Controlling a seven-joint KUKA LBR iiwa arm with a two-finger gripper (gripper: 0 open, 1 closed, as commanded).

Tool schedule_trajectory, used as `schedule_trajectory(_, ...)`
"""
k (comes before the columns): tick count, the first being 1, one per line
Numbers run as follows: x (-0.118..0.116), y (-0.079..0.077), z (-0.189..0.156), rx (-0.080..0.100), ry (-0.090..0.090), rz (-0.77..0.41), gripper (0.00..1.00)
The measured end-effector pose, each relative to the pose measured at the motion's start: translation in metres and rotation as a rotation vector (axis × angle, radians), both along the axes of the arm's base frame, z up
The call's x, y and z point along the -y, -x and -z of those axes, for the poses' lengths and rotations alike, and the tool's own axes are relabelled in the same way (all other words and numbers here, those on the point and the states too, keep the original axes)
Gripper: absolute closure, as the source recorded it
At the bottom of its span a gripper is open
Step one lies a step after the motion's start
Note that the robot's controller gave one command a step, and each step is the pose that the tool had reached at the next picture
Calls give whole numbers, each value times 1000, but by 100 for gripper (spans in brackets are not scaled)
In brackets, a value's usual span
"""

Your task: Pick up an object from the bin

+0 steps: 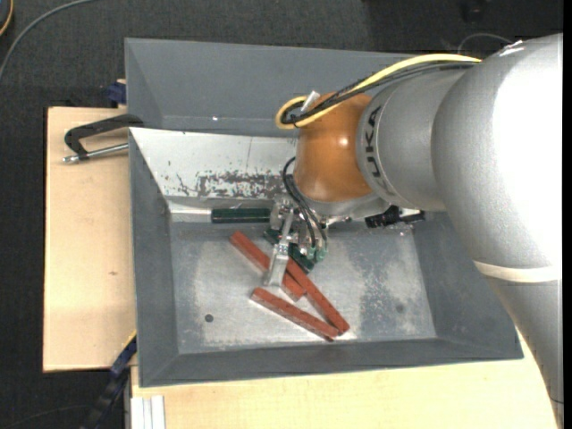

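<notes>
Gripper (pixel 282 268) hung low over red sticks (pixel 295 314) in bin (pixel 384 284); open or closed, could not tell; best drop straight, squeeze one stick's middle.

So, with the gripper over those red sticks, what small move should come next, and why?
Probably lower a little onto the red sticks: the gripper hangs directly above where they cross in the middle of the bin, while one dark green stick lies apart by the back wall.

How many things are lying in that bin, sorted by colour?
Red-brown sticks: 3
Dark green sticks: 2
Total: at least 5
</notes>
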State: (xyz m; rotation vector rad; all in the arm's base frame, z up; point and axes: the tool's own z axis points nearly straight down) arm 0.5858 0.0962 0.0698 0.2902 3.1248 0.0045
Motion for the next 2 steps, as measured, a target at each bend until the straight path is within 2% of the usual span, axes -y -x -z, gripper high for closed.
schedule_trajectory(1,-1,-6,-8,23,-3,0,100)
schedule_trajectory(2,1,-2,-4,7,2,-1,0)
